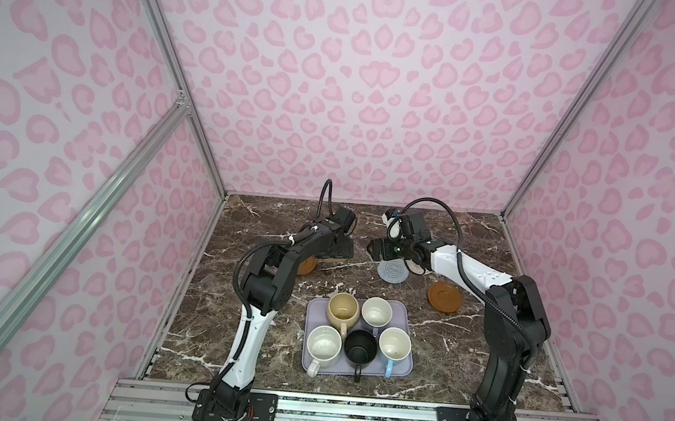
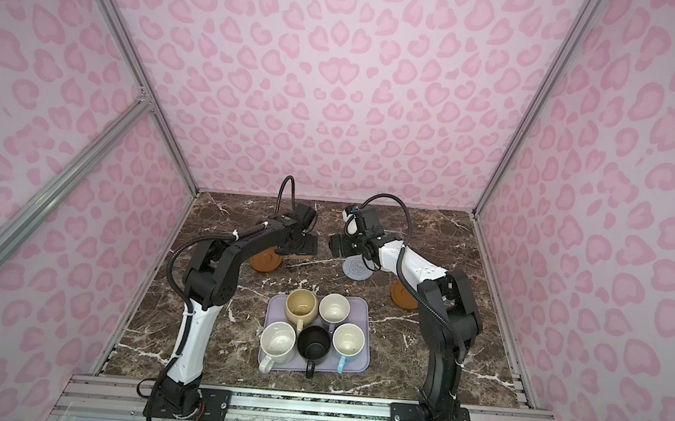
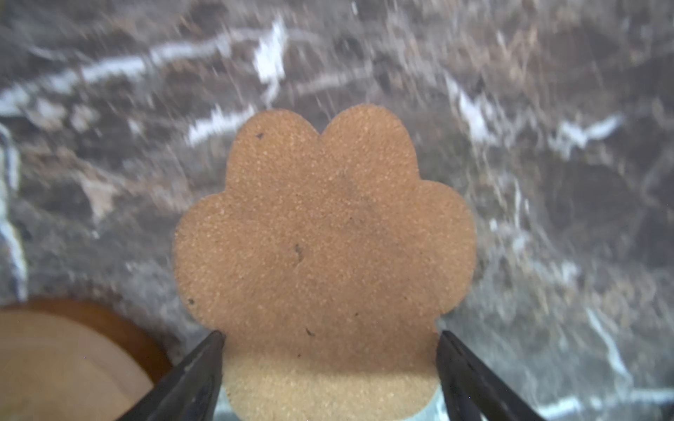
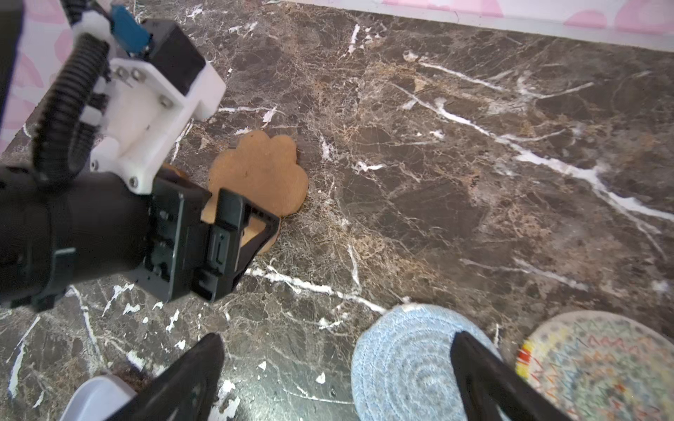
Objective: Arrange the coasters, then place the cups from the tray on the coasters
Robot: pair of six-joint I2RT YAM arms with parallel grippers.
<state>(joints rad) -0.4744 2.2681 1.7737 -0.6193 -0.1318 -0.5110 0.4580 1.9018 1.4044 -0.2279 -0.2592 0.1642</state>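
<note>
you're early in the coaster stage: your left claw (image 3: 330, 335) is closing on the paw coaster (image 3: 324, 233) by its sides at the far counter (image 4: 437, 182), your right claw (image 4: 337, 339) hangs spread over the blue coaster (image 4: 408, 364), and all five cups (image 1: 360, 345) sit on the tray (image 1: 401, 315).
</note>
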